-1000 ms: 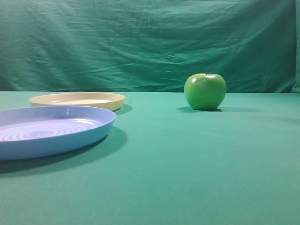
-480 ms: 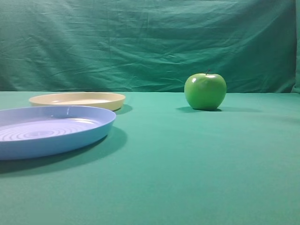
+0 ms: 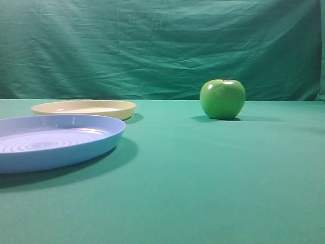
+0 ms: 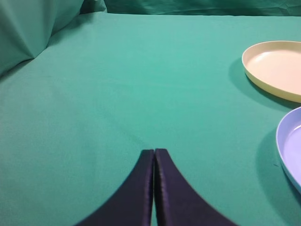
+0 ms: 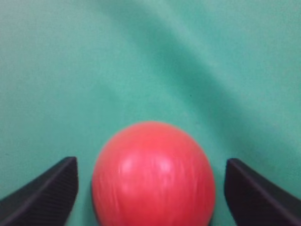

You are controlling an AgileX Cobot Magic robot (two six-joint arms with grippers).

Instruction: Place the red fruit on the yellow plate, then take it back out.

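Red fruit [image 5: 154,174]: sits on the green table [image 3: 213,178], seen only in the right wrist view, slightly blurred; its underside is cut off by the frame edge.
Right gripper [image 5: 150,188]: fingers [image 5: 47,193] spread wide, one on each side of the fruit, a visible gap on both sides; nothing is gripped.
Key relation: the fruit lies centred between the right fingers, so closing them should catch it; being round, it has no long axis to line up with.
Left gripper [image 4: 154,155]: fingers pressed together, empty, hanging over bare cloth.
Yellow plate [image 3: 84,108]: empty, at the far left of the table, just behind the blue plate [image 3: 56,140]; in the left wrist view it lies ahead and to the right.
Nearer arm: the right, judged from the fruit between its fingers.
Green apple [image 3: 222,98]: upright, well apart from both plates.
Hidden: neither arm nor the fruit appears in the high view, so how far the fruit lies from the yellow plate cannot be told.
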